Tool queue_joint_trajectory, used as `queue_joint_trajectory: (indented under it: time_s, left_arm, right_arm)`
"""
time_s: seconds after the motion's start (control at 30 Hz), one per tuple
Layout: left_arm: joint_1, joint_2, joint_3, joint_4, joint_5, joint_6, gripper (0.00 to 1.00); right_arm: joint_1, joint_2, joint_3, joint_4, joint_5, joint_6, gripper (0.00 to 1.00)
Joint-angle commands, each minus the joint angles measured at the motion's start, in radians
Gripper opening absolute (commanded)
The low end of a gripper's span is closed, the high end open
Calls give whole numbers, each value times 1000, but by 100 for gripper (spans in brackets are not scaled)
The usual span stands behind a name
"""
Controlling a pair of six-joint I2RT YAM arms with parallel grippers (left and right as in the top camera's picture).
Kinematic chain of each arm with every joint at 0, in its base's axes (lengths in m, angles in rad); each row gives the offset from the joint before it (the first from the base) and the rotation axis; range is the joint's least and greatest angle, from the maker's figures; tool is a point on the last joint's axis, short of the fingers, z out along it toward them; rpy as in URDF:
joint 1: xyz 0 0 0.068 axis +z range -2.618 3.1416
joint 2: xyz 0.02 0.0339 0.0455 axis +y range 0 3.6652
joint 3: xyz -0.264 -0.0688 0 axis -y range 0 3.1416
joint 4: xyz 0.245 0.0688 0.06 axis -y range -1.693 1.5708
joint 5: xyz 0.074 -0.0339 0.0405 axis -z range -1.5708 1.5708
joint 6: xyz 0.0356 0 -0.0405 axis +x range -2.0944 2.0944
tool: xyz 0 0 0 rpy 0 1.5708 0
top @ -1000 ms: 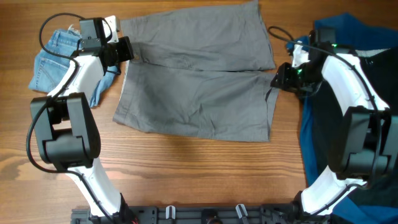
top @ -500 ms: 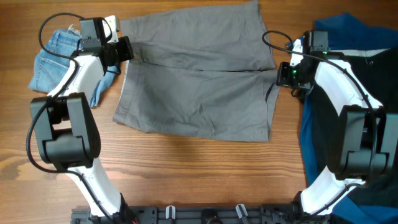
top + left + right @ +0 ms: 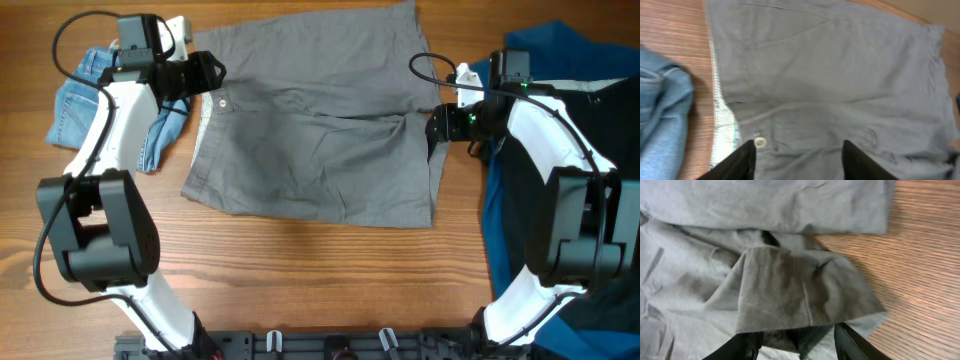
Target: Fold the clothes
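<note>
Large grey shorts (image 3: 310,140) lie spread flat at the table's middle, waist to the left. My left gripper (image 3: 208,72) is open over the waistband's middle; in the left wrist view (image 3: 799,160) its fingers straddle grey cloth (image 3: 830,75) beside the button (image 3: 759,142) and pale lining (image 3: 722,145). My right gripper (image 3: 435,125) sits at the leg hems on the right. In the right wrist view (image 3: 797,347) its fingers are apart around a turned-up flap of hem (image 3: 790,295). Light-blue denim shorts (image 3: 80,95) lie at the far left.
A dark-blue garment (image 3: 500,230) and a black garment (image 3: 620,130) are heaped along the right edge, under my right arm. The denim also shows in the left wrist view (image 3: 660,115). Bare wood (image 3: 300,280) runs in front of the grey shorts.
My right gripper stayed at the hems, and a flap of hem now stands up between its fingers. My left gripper rose and opened; the button and pale lining now show.
</note>
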Motion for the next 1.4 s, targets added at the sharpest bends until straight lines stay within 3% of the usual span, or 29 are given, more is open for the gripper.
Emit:
queue_joint_trajectory:
  time_s: [0.0, 0.03, 0.1, 0.17, 0.43, 0.67, 0.73, 0.8, 0.83, 0.93, 1.07, 1.1, 1.13, 1.17, 1.2, 1.3, 1.37]
  left_arm:
    - [-37, 28, 9, -33, 13, 41, 16]
    - [-47, 46, 9, -33, 11, 59, 6]
    - [-59, 76, 9, -25, -18, 60, 4]
    - [-67, 123, 9, -16, -28, 60, 4]
    - [-67, 254, 9, 68, -30, 50, 4]
    - [-63, 255, 9, 95, -74, 22, 4]
    - [-63, 256, 9, 99, -75, 22, 4]
    - [-63, 255, 9, 104, -75, 22, 4]
    - [-63, 256, 9, 107, -74, 22, 4]
    - [-63, 256, 9, 114, -75, 22, 4]
    - [-63, 256, 9, 119, -101, 22, 4]
    - [-63, 256, 9, 119, -101, 22, 4]
    - [-63, 256, 9, 119, -101, 22, 4]
    - [-63, 256, 9, 122, -100, 21, 4]
    - [-63, 256, 9, 123, -100, 21, 5]
    - [-62, 252, 17, 125, -95, 18, 23]
    - [-62, 236, 42, 89, -92, 18, 28]
  right_arm:
    - [-1, 31, -3, -44, -52, -55, 47]
    - [-1, 31, -3, -65, -52, -52, 47]
    - [-1, 28, -3, -97, -49, -22, 46]
    - [-8, 26, 3, -143, 60, 134, 46]
    - [-11, -87, 3, -177, -12, 62, 50]
    - [26, 2, -5, -13, -23, 55, 52]
    - [35, 29, -5, 1, -24, 83, 42]
    - [35, 37, -5, 3, -34, 107, 22]
    - [33, 35, -2, -7, 31, 144, 6]
    - [-9, 23, 32, -86, 279, 272, 4]
    - [-69, 15, 51, -93, 323, 317, 4]
    - [-81, 15, 51, -98, 316, 317, 5]
    - [-85, 15, 51, -103, 306, 311, 15]
    - [-85, 15, 51, -112, 293, 294, 39]
    - [-85, 15, 52, -129, 286, 276, 49]
    - [-85, 11, 52, -178, 286, 276, 50]
    - [-85, -18, 52, -190, 259, 257, 49]
